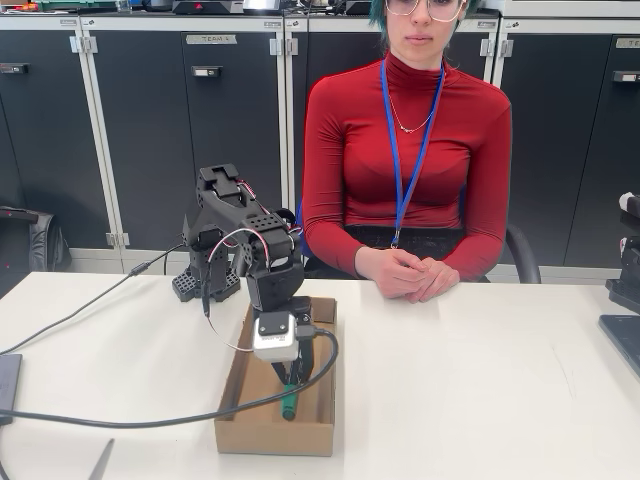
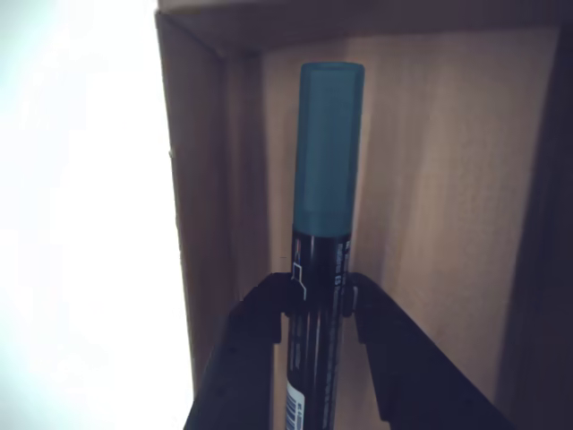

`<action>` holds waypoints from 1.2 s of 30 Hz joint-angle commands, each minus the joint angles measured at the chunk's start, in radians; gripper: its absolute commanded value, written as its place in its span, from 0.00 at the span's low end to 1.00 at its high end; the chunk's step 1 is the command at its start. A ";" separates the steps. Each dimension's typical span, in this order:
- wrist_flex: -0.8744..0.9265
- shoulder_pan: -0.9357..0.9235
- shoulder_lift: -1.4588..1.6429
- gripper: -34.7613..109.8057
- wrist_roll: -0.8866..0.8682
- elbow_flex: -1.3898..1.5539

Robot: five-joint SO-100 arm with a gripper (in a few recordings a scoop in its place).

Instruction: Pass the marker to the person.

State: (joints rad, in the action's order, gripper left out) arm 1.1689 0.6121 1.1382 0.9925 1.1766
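Observation:
The marker (image 2: 324, 224) has a dark printed body and a green cap that points toward the box's far wall in the wrist view. My black gripper (image 2: 318, 300) is shut on its body, with a finger pressing each side. In the fixed view the gripper (image 1: 291, 380) reaches down into a shallow cardboard box (image 1: 232, 415), and the marker's green end (image 1: 288, 408) shows just below the fingers. The person (image 1: 405, 150), in a red turtleneck with a blue lanyard, sits behind the table with hands clasped (image 1: 412, 275) on its far edge, beyond the box.
A black cable (image 1: 150, 418) loops across the table in front of the box. A grey blade-like object (image 1: 100, 460) lies at the front left edge. Dark equipment (image 1: 625, 300) stands at the right edge. Open table lies between the box and the person's hands.

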 commanded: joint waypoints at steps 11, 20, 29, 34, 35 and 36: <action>0.031 0.057 0.325 0.21 -0.041 -0.112; -0.077 0.147 0.495 0.21 -0.129 -0.158; -0.307 0.238 0.592 0.21 -0.206 -0.126; -0.382 0.331 0.634 0.21 -0.227 -0.048; -0.397 0.354 0.643 0.21 -0.218 -0.026; -0.410 0.379 0.652 0.21 -0.210 -0.006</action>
State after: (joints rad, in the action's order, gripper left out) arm 0.8191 0.8958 1.7012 0.7655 1.1597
